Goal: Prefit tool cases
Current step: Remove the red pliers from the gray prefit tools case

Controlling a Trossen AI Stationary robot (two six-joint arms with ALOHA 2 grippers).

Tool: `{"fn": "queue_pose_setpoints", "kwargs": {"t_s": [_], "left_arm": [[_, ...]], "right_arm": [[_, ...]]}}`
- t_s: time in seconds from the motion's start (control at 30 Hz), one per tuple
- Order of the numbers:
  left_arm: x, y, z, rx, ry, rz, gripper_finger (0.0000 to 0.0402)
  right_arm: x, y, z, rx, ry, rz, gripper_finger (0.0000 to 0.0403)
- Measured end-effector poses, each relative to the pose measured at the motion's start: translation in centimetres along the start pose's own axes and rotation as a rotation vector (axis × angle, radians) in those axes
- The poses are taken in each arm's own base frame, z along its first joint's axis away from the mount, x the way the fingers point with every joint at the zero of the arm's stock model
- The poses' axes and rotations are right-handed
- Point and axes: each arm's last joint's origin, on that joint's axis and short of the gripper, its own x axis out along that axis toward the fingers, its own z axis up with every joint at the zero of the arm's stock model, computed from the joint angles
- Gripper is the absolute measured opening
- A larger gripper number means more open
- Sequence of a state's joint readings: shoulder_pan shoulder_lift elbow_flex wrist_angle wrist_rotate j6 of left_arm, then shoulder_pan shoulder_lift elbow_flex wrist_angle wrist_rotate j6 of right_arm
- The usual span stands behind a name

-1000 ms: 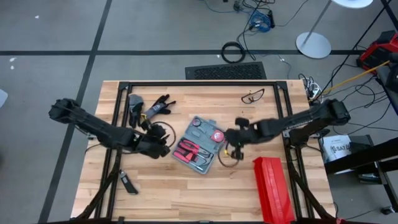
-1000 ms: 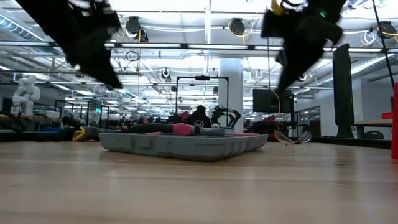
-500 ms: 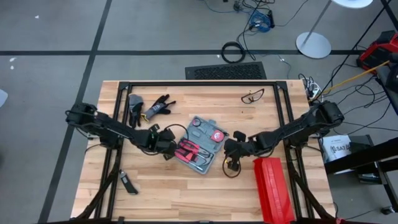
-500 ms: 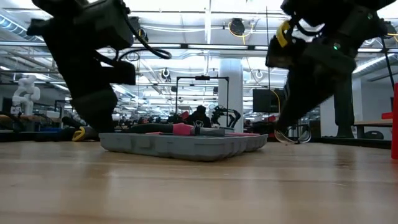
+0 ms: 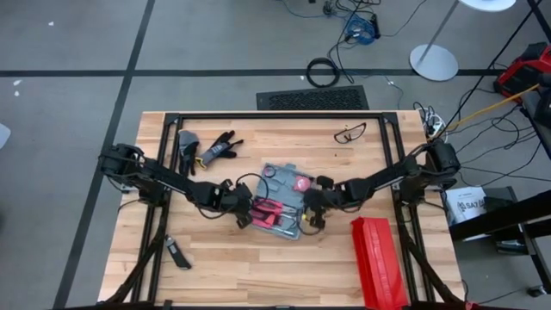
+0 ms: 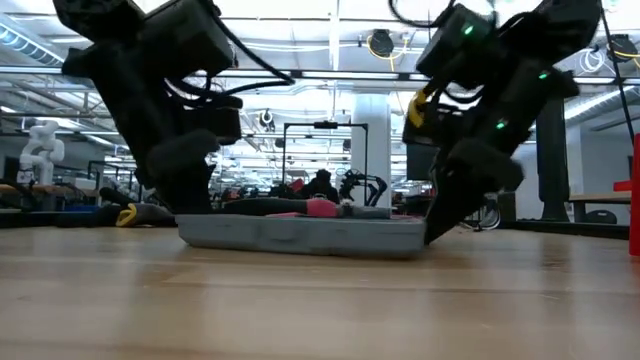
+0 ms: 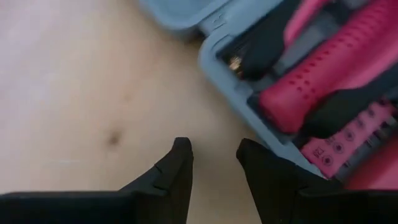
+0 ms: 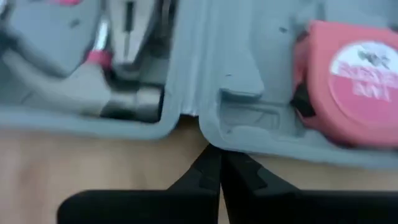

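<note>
We see the left gripper (image 7: 213,163) spread, empty, at the tool case's (image 5: 280,200) left edge. The right gripper (image 8: 220,169) — fingers pressed together — touches its right edge.

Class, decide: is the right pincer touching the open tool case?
Touching. In the right wrist view the shut right pincer has its tips against the tool case rim, no gap showing; the low view agrees.

A grey floor (image 5: 69,43) with dark lines lies around the wooden worktop (image 5: 258,267). Bright ceiling lights (image 6: 300,10) shine.
</note>
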State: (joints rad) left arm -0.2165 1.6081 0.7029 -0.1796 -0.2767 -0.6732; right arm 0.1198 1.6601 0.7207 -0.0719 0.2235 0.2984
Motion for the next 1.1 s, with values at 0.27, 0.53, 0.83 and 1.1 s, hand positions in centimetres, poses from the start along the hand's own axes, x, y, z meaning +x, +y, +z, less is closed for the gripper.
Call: {"fn": "queue_pose_setpoints", "kwargs": {"t_s": [0.27,0.53,0.83,1.1], "left_arm": [[-0.4,-1.8,2.0,-0.045,-0.152,-0.207,0.0146],[-1.1,-2.3,3.1,-0.028,-0.162,-0.185,0.0146],[-0.8,-0.2,5.1,0.079,-0.27,0.065,0.0146],[0.1,4.2,7.6,0.17,-0.273,0.207,0.0146]], "right_arm": [[0.0,-4.8,1.8,-0.091,-0.065,-0.132,0.0],[-1.6,-5.9,2.8,-0.091,-0.081,-0.14,0.0],[-6.0,-2.3,3.5,-0.047,-0.215,0.044,0.0],[-5.6,1.9,1.5,-0.018,-0.141,0.096,0.0]]}}
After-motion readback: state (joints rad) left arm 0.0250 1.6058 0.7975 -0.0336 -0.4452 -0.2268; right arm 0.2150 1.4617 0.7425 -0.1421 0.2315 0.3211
